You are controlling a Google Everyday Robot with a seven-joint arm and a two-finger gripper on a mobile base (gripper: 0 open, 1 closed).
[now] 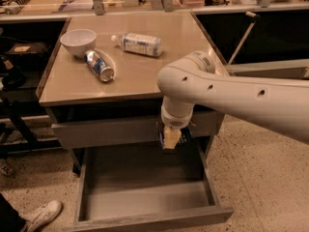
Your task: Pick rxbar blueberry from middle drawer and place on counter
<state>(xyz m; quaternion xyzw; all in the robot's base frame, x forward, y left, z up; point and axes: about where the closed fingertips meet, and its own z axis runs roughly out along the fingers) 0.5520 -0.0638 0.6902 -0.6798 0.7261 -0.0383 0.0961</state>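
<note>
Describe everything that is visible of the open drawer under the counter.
The drawer is a wide, shallow grey box with a plain front wall and low side walls. It is pulled out toward the camera, below a shut drawer front. Its floor is bare and nothing lies in it. The claw hangs above its rear part, shut on a dark bar, and seems clear of the floor and walls.
</note>
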